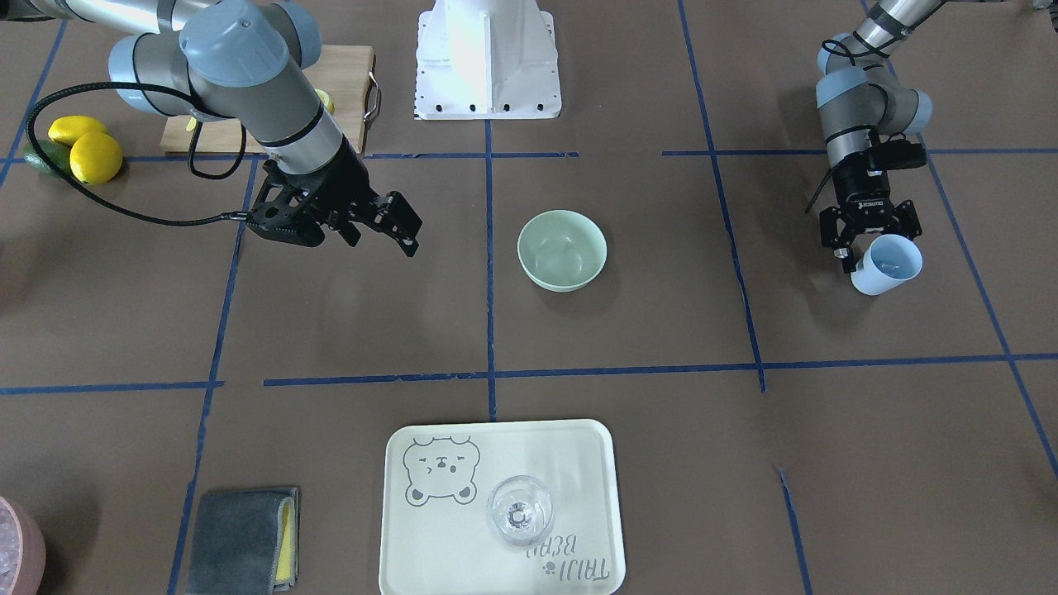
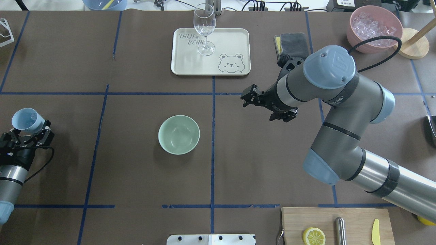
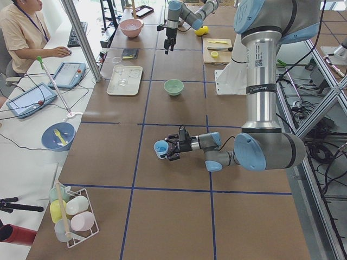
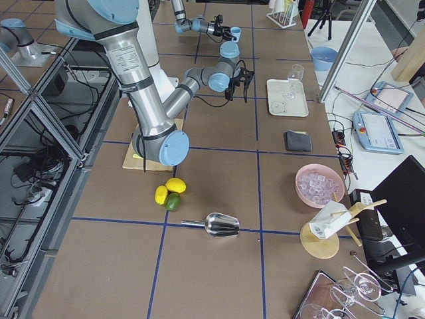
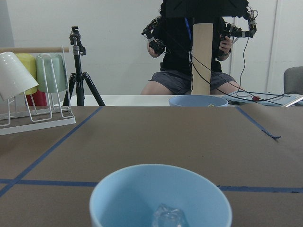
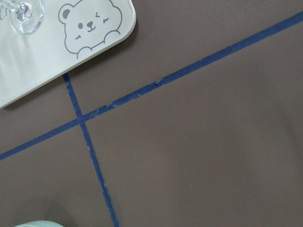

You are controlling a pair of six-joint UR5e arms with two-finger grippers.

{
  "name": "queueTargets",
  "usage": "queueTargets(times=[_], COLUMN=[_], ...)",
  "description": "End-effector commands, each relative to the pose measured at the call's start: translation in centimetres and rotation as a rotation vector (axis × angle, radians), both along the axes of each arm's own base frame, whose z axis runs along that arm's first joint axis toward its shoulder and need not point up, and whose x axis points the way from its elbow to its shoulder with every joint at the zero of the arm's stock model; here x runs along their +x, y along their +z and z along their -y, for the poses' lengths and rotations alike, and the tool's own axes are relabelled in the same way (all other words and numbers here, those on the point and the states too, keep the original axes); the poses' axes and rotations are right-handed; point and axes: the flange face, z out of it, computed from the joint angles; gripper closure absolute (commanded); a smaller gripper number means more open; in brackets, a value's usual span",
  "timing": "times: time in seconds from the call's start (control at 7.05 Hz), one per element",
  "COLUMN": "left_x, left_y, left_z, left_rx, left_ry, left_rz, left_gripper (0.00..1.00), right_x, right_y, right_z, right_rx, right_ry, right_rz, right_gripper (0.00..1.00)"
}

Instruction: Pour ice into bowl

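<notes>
From the front we see our left gripper point(image 1: 869, 244) with its jaws open around the light blue cup point(image 1: 888, 264), which stands upright well off to one end of the counter point(image 1: 826, 463), while the mint bowl point(image 1: 562, 249) sits empty near the middle. Our right gripper point(image 1: 388, 227) hangs beside the bowl, its jaws spread and holding nothing. From overhead the cup point(image 2: 27, 120) is well apart from the bowl point(image 2: 178, 134), so we judge the step in hand to be reaching to grasp the cup; we should keep its mouth level or raised until it is over the bowl, then tip slowly so the cubes land inside rather than bounce out. The side view from the left shows the near arm reaching low with the cup point(image 3: 161, 148) standing on the counter, so we would lift a little to clear the bowl's rim. The side view from the right adds little about the cup. The left wrist camera shows the ice point(image 5: 168, 218) as a small clear lump lying in the cup's bottom. The right wrist camera shows only a tray point(image 6: 42, 66) corner and a sliver of the bowl's rim point(image 6: 38, 224).
</notes>
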Motion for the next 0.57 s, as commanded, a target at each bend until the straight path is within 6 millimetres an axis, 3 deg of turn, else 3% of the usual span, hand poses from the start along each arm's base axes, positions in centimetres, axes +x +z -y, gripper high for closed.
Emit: queueTargets(times=[0.0,0.43], left_x=[-0.45,0.31], left_y=[0.83,0.48], left_z=[0.83,1.42], left_rx=[-0.014,-0.019], left_ry=[-0.009,-0.016], left_rz=[0.013,0.025], left_gripper=[0.01,0.01], right_x=[0.01,0.07], right_y=[-0.01,-0.1], right_z=[0.0,0.08], right_rx=[0.0,0.001], right_ry=[0.0,0.001], right_rz=[0.0,0.002], right_gripper=[0.0,0.0])
